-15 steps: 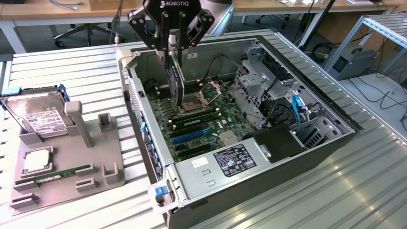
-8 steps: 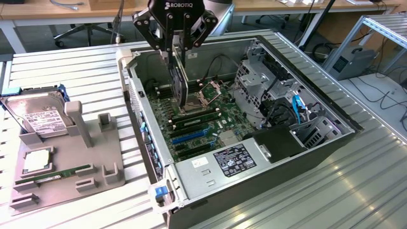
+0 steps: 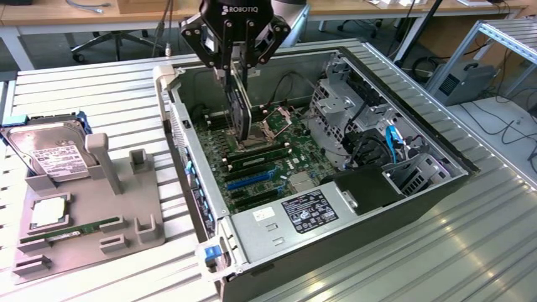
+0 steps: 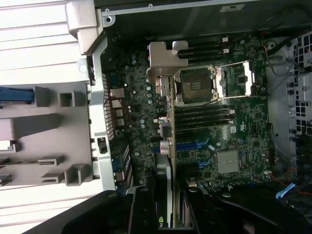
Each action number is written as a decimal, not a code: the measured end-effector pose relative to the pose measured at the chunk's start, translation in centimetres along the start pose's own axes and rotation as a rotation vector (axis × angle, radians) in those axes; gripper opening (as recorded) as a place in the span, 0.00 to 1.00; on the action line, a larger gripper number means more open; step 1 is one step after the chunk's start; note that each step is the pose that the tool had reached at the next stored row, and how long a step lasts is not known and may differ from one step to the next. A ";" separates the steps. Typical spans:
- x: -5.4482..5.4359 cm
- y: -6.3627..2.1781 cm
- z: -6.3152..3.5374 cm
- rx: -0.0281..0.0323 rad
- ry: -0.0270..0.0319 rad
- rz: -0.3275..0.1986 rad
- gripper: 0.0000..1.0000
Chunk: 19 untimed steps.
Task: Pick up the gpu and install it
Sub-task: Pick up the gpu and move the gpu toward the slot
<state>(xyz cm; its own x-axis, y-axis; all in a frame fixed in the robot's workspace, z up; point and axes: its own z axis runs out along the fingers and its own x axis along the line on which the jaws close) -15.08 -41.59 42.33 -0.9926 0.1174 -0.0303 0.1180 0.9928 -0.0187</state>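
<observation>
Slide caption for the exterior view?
Black claw holds the thin dark gpu card upright over the green motherboard inside the open grey computer case.

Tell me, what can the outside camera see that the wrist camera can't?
Outside camera's extras: the hard drive and green RAM stick in the gray holder, plus the whole gripper pinching the gpu above the open computer case. Wrist camera's extra: the gpu's silver bracket, seen looking straight down. Both share the motherboard and its CPU socket.
</observation>
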 end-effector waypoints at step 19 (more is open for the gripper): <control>-0.5 0.08 0.91 0.0001 0.0000 0.000 0.27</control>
<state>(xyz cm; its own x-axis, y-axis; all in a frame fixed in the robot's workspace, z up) -14.57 -41.59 41.43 -0.9926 0.1174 -0.0302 0.1180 0.9928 -0.0188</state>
